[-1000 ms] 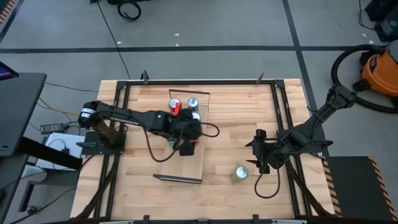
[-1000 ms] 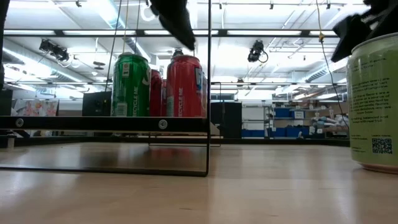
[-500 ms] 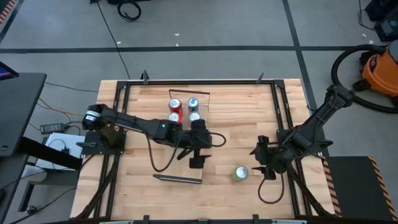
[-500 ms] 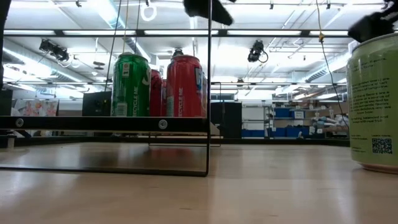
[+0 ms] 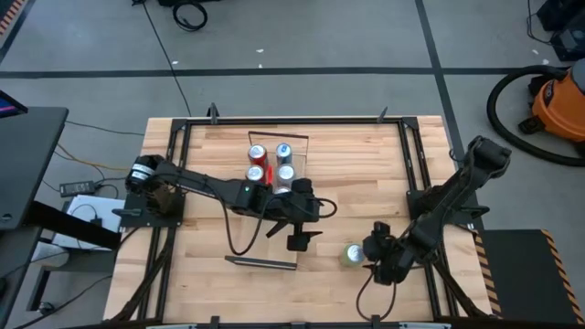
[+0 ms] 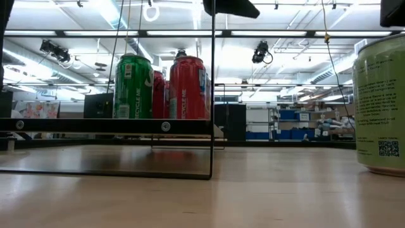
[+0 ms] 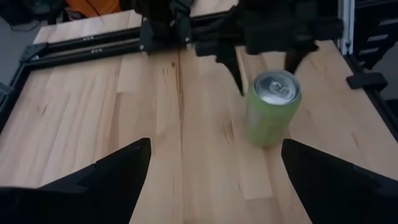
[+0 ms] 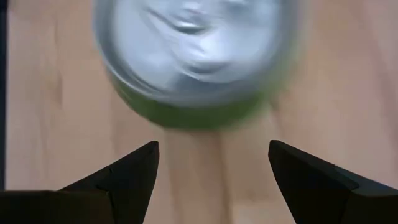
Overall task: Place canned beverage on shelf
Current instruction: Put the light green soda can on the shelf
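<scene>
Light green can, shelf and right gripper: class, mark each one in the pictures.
light green can (image 7: 271, 116), left wrist view, on its side wall.
shelf (image 5: 259, 242), high view, on bare plank near its front end.
right gripper (image 5: 369, 248), high view, between its fingertips, beside the can.

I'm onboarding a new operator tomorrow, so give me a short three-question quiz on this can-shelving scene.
1. True or false: the light green can already stands on the shelf.
2. Which gripper is right next to the light green can? A) left gripper B) right gripper C) neither
3. Fill in: in its wrist view, the right gripper's fingers stand ____, with the can ahead of them, not between them.

Key:
1. False: it stands on the tabletop, right of the shelf, on which the red can and green can stand.
2. B
3. open
</scene>
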`<action>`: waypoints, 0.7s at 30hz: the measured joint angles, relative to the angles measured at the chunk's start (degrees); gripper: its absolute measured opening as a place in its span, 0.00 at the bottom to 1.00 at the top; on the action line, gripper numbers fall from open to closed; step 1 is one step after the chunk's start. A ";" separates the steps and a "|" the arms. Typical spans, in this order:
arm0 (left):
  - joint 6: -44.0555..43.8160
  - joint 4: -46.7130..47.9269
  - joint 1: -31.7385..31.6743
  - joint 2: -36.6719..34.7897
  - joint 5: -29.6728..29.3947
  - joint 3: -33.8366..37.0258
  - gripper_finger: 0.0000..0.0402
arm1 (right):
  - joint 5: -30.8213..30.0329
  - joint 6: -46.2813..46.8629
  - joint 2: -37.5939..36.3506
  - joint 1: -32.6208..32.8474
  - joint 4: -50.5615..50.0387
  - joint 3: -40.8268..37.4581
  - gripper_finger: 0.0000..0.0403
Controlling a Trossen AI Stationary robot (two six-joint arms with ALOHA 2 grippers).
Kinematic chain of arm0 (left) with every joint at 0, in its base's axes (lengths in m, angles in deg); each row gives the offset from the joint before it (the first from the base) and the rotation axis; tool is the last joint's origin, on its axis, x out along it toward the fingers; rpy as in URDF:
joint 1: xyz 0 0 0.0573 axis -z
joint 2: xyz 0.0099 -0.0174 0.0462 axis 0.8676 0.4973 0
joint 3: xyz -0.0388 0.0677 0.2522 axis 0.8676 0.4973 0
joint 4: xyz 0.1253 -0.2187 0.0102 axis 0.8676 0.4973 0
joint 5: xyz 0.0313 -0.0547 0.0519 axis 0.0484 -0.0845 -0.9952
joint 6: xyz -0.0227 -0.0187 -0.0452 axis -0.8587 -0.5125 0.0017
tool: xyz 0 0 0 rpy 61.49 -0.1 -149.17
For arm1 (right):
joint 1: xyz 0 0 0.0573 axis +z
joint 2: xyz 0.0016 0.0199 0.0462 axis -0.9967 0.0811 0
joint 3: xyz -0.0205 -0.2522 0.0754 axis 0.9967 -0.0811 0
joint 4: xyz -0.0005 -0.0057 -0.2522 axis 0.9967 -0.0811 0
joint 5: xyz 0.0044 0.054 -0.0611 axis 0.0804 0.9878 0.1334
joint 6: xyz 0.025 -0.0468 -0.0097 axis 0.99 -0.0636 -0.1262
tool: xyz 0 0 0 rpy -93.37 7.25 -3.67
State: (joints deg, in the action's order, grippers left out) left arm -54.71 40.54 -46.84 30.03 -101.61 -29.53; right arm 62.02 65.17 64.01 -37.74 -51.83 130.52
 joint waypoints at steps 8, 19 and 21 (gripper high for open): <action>-0.70 -0.66 0.34 2.40 -0.13 0.00 0.93 | -6.92 4.90 7.00 0.40 6.78 0.00 0.78; -0.66 -1.07 0.39 4.75 2.87 0.04 0.93 | -18.02 -3.21 8.31 -3.02 5.27 -0.07 0.78; -0.50 -0.66 0.35 4.91 2.84 0.02 0.93 | -18.43 -6.62 8.31 -4.66 5.29 -0.07 0.78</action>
State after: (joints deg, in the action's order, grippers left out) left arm -55.21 39.88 -46.49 34.94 -98.77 -29.51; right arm 43.59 58.55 72.32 -42.40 -46.54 130.45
